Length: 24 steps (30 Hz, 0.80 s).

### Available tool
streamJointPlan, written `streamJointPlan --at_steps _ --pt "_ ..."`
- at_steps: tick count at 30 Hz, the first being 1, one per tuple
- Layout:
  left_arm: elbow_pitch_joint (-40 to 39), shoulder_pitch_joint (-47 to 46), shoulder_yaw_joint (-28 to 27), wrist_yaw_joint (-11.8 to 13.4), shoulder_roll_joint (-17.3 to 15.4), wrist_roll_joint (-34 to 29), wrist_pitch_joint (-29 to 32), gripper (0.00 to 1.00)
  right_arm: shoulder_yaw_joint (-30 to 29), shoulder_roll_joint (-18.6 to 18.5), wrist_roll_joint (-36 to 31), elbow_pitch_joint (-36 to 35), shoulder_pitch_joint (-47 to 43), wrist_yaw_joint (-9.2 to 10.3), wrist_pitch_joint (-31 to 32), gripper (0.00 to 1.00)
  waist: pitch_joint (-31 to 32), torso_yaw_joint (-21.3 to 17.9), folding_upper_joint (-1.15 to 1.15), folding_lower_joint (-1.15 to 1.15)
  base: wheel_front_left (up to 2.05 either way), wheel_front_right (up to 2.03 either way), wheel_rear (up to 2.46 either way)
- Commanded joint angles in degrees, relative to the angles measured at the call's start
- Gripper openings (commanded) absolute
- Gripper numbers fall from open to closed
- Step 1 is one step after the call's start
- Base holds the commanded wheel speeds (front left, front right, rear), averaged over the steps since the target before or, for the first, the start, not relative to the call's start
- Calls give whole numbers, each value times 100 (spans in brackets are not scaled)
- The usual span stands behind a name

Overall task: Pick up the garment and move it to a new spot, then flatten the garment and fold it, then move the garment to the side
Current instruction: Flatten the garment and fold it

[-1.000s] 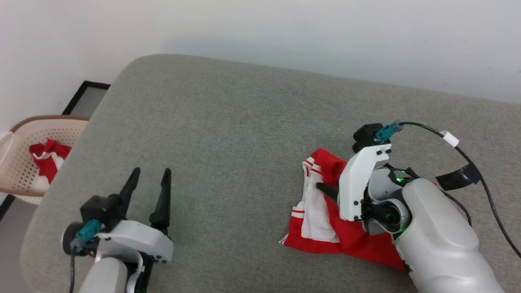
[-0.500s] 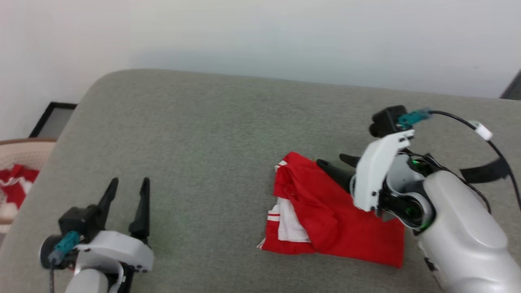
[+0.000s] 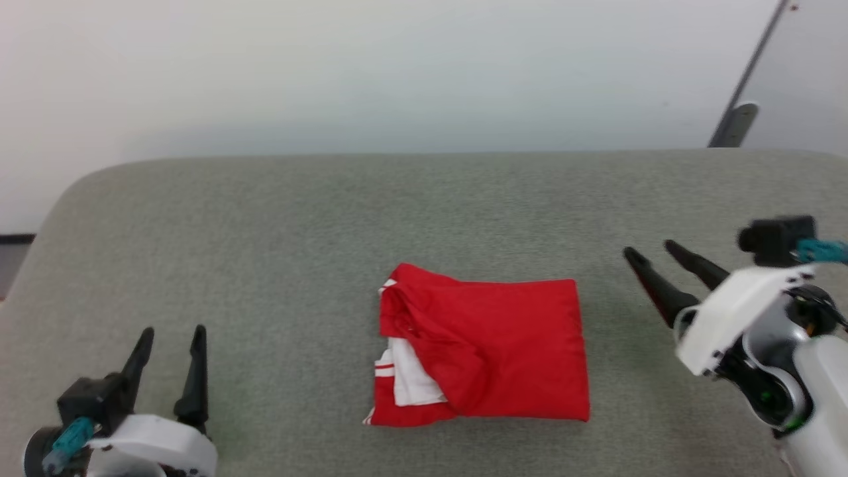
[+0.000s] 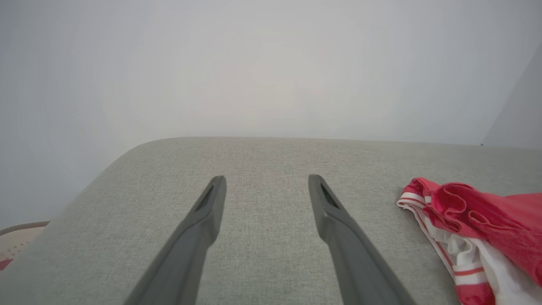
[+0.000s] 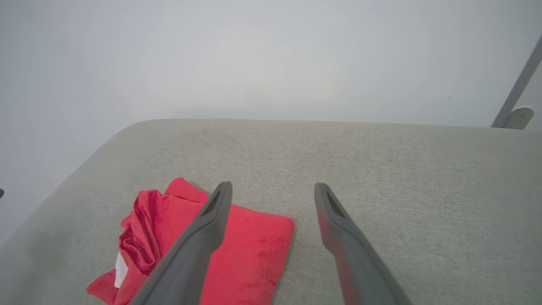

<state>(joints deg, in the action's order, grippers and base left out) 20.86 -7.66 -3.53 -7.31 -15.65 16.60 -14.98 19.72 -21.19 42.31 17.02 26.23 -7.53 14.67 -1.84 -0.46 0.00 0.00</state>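
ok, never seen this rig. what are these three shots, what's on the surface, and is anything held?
It is a wheeled robot with two arms, each ending in a hand with two long dark fingers. The wide shot comes from a camera on its head, looking down: the left hand is at lower left, the right hand at the right. The other two shots come from a camera on each wrist, looking along that hand's own fingers. On the grey fabric-covered padded surface lies one folded red soft-fabric T-shirt with white sleeves and striped trim, roughly rectangular, rumpled along its left edge. Both hands are open and hold nothing; neither touches the shirt.
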Motion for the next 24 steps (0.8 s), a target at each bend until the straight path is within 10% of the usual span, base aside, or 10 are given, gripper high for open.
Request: streamJointPlan --at_steps 1,24 --pt "-39 94 -37 -12 -22 -29 -23 100 -69 -48 -51 -33 -110 9 -131 100 130 -220 0 0 0 0 0" --pt "-320 598 -294 -17 78 -207 -23 100 -1248 -218 -858 -29 -1794 9 -2240 100 302 -271 0 0 0 0 0"
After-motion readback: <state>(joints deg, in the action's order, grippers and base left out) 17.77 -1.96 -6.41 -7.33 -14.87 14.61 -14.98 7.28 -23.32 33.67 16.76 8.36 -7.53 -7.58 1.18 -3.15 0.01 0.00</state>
